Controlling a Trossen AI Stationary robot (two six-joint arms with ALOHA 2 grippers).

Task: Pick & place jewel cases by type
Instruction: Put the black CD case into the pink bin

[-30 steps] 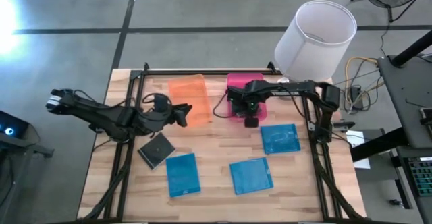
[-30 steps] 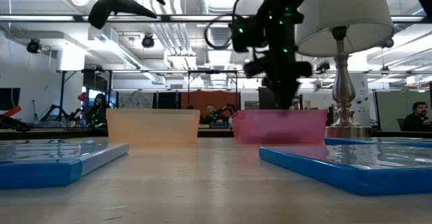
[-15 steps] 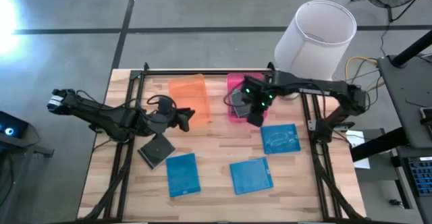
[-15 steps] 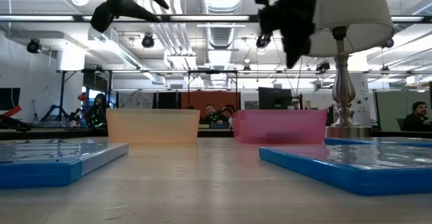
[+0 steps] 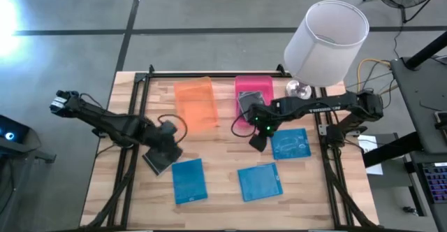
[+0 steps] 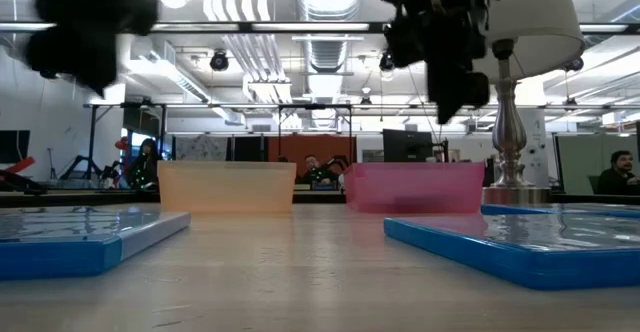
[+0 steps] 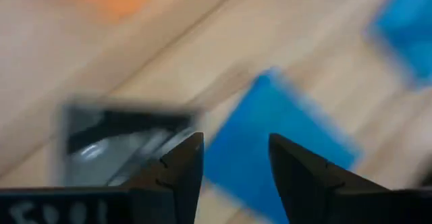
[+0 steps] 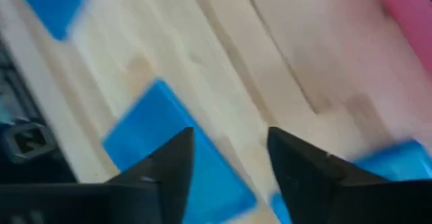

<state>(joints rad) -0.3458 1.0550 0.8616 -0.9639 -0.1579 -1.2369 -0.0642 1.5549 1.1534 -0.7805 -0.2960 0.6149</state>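
Note:
Three blue jewel cases (image 5: 189,181), (image 5: 260,182), (image 5: 290,143) lie flat on the wooden table. A dark jewel case (image 5: 159,158) lies flat at the near left; my left gripper (image 5: 170,142) hovers open well above its far right corner. In the left wrist view the dark case (image 7: 111,143) and a blue case (image 7: 270,136) show below the fingers. Another dark case (image 5: 248,102) lies in the pink tray (image 5: 253,85). My right gripper (image 5: 257,141) is open, above the bare wood between the pink tray and the blue cases.
The orange tray (image 5: 194,105) stands left of the pink tray at the far side. A lamp with a white shade (image 5: 326,33) stands at the far right corner. Bare wood lies between the trays and the cases.
My right gripper has left the pink tray and gone toward the near edge, leaving a dark case in the tray. My left gripper has gone from beside the orange tray toward the near edge and down toward the dark case.

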